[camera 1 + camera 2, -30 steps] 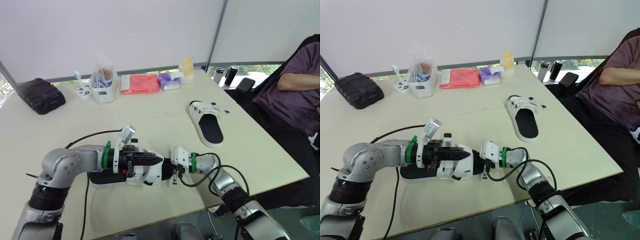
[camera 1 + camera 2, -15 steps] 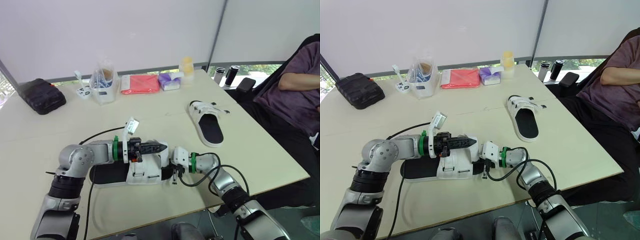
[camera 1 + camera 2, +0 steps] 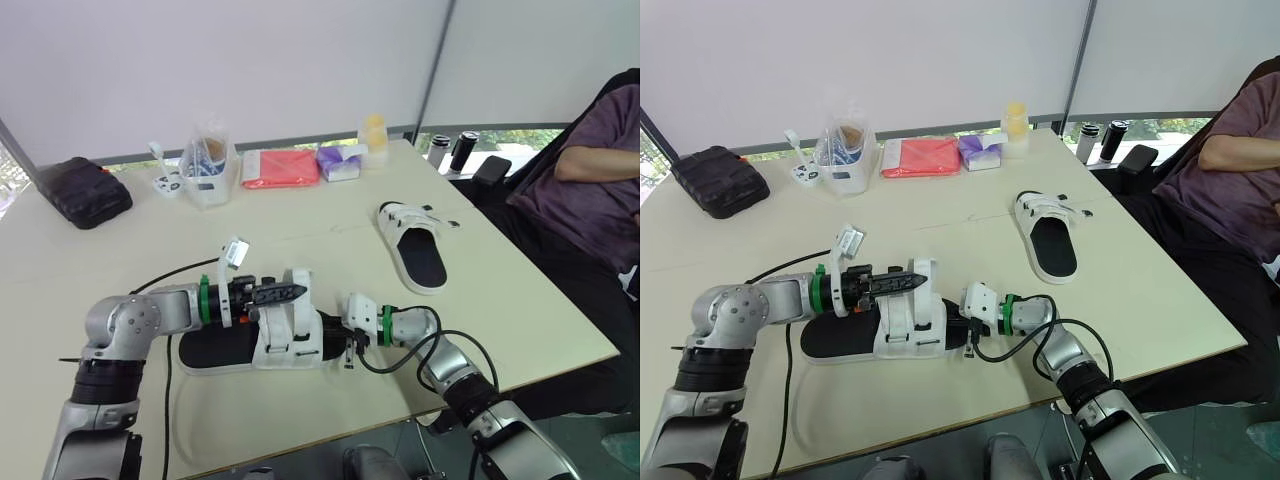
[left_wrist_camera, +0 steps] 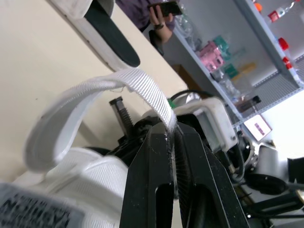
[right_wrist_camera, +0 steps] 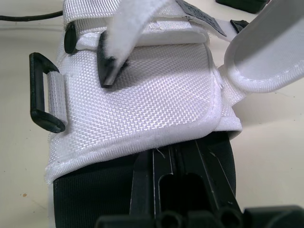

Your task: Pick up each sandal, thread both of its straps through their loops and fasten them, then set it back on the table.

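The near sandal (image 3: 225, 350), black sole with white straps, lies near the table's front edge. My left gripper (image 3: 298, 292) is shut on the end of one white strap (image 4: 142, 83), holding it raised in a loop above the sandal. A black plastic loop (image 5: 42, 95) sits at the side of the other white strap (image 5: 142, 109). My right gripper (image 3: 330, 333) is shut on the black sole's right end (image 5: 213, 152). The second sandal (image 3: 415, 250) lies flat at the right middle of the table, apart from both grippers.
Along the far edge stand a black pouch (image 3: 85, 190), a clear container (image 3: 207, 170), a red pack (image 3: 280, 167), a purple box (image 3: 340, 160) and a yellow bottle (image 3: 373, 132). A person (image 3: 590, 180) sits at the right. A black cable (image 3: 180, 275) trails on the table.
My left gripper has drawn back to the left, pulling the white strap up off the sandal. The right gripper has stayed on the sole.
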Controlling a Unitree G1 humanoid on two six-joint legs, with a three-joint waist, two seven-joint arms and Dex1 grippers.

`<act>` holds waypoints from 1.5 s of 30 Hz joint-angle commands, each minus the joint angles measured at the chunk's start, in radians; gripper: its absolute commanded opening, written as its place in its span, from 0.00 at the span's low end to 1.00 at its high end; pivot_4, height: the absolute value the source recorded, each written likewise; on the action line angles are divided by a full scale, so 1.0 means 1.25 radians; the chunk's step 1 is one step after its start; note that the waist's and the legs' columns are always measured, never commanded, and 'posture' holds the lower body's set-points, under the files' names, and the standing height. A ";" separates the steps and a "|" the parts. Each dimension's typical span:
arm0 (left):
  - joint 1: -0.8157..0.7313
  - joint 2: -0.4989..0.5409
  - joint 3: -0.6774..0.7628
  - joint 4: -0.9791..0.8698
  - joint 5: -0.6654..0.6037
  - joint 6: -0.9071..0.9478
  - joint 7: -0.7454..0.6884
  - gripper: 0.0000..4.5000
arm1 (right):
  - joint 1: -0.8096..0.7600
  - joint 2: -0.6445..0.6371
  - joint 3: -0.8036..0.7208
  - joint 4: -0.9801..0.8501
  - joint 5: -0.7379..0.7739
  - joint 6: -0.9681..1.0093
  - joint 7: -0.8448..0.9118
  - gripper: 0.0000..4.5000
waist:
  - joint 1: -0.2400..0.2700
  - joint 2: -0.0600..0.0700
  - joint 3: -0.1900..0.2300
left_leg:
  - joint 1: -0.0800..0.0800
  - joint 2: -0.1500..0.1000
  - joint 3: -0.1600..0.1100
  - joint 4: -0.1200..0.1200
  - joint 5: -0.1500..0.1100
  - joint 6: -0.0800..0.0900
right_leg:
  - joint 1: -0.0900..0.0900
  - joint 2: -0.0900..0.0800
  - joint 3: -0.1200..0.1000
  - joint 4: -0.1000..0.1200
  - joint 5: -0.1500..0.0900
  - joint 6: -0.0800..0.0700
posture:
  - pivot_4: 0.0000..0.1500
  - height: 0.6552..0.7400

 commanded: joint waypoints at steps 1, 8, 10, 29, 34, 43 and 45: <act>0.005 0.001 -0.026 -0.034 0.037 -0.044 -0.018 0.04 | 0.035 -0.012 0.029 0.147 -0.095 0.069 -0.046 0.00 | 0.000 0.000 0.000 | 0.000 0.000 0.000 0.000 0.000 0.000 | 0.000 0.000 0.000 0.000 0.000 0.000 | 1.00 1.00; 0.029 0.009 -0.068 -0.066 0.096 -0.114 -0.048 0.44 | 0.038 -0.016 0.029 0.146 -0.095 0.067 -0.045 0.00 | 0.000 0.000 0.000 | 0.000 0.000 0.000 0.000 0.000 0.000 | -0.001 0.000 0.000 0.000 0.000 0.000 | 1.00 1.00; 0.040 0.012 -0.068 -0.086 0.106 -0.124 -0.049 0.66 | 0.040 -0.017 0.028 0.145 -0.094 0.068 -0.045 0.00 | 0.000 0.000 0.000 | 0.000 0.000 0.000 0.000 0.000 0.000 | -0.001 0.000 0.000 0.000 0.000 0.000 | 1.00 1.00; 0.153 0.069 -0.125 -0.269 0.190 -0.202 -0.032 0.66 | 0.027 -0.010 0.032 0.164 -0.097 0.058 -0.045 0.00 | -0.001 0.000 0.001 | -0.001 0.000 0.001 0.000 -0.001 -0.001 | -0.002 0.000 -0.001 -0.002 0.000 0.000 | 1.00 1.00; 0.138 0.054 -0.140 -0.249 0.210 -0.232 -0.036 0.21 | 0.030 -0.009 0.034 0.161 -0.096 0.058 -0.046 0.00 | -0.001 0.000 0.001 | -0.002 0.001 0.001 0.000 -0.001 -0.001 | -0.003 0.000 -0.002 -0.004 0.000 0.000 | 1.00 1.00; 0.105 -0.005 -0.083 -0.220 0.118 -0.157 -0.003 0.01 | 0.037 -0.012 0.033 0.161 -0.097 0.059 -0.049 0.00 | 0.000 0.000 0.001 | -0.002 0.001 0.001 0.000 -0.001 -0.001 | -0.003 0.000 -0.003 -0.004 0.000 0.000 | 1.00 1.00; 0.086 -0.033 -0.030 -0.200 0.035 -0.092 0.029 0.01 | 0.038 -0.012 0.033 0.159 -0.096 0.060 -0.048 0.00 | 0.000 0.000 0.001 | -0.002 0.001 0.001 0.000 -0.001 -0.001 | -0.003 0.000 -0.003 -0.004 0.000 0.000 | 1.00 1.00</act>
